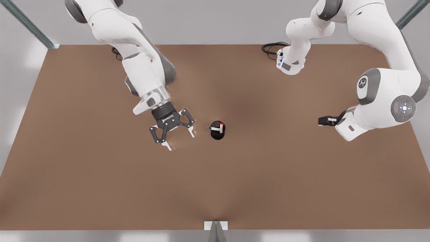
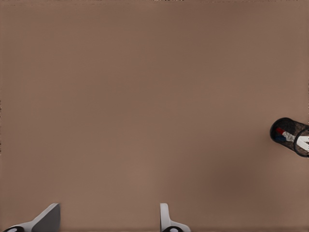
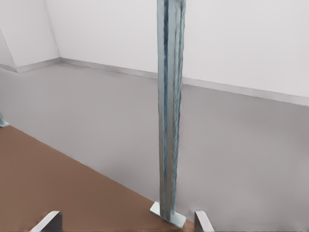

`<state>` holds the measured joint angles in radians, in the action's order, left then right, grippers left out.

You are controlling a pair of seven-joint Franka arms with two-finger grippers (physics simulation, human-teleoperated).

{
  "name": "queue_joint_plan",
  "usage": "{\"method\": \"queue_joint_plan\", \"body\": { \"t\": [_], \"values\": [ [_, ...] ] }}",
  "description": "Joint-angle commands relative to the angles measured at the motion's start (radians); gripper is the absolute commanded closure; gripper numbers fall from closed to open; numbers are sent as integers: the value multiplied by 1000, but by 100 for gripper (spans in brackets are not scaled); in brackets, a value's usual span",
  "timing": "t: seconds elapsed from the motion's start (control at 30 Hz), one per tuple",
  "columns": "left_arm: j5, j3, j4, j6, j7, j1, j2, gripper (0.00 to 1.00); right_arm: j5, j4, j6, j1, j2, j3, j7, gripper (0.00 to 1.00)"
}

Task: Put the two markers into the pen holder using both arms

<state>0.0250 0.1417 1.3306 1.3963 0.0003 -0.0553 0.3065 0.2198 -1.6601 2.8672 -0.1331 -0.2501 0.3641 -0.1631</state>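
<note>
Both markers [image 1: 217, 127] inside holder [image 1: 217, 133], mid-surface [image 1: 100, 188]. Left end effector [image 1: 177, 135] released, empty, just beside holder (front view's left). Right end effector [image 1: 323, 121] released, well apart, waiting.

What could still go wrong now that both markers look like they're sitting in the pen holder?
1. The left gripper is open and close beside the pen holder; a careless sweep toward it could tip the small cup over.
2. The red-capped marker and the blue-capped marker stick out above the rim and lean, so a knock could spill them onto the table.
3. The right gripper waits far off at the front view's right, so it poses little risk.
</note>
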Motion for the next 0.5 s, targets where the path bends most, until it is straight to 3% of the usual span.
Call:
{"method": "queue_joint_plan", "body": {
  "t": [0.0,0.03,0.07,0.1,0.17,0.23,0.4,0.47],
  "values": [
    [-13,2,-1,-2,4,19,-7,0,-8,65,-802,75,61,-7,-92,0],
    [-33,1,-1,7,6,20,-6,0,-82,65,-926,73,127,-54,-98,0],
    [-39,-1,-2,10,3,20,-6,0,-131,60,-1111,73,196,-169,-72,0],
    [-39,-1,-16,20,1,20,-4,0,-167,59,-1172,79,224,-224,-62,0],
    [-39,1,-25,39,6,22,-4,0,-178,56,-1093,95,129,-237,3,0],
    [-39,-1,-30,49,3,35,0,0,-251,172,-1250,92,103,-347,120,0],
    [-39,-2,-30,47,3,34,3,0,-244,474,-1393,70,-64,-346,137,0],
    [-39,-2,-30,49,3,34,5,0,-244,470,-1381,32,-55,-376,134,0]
  ]
}}
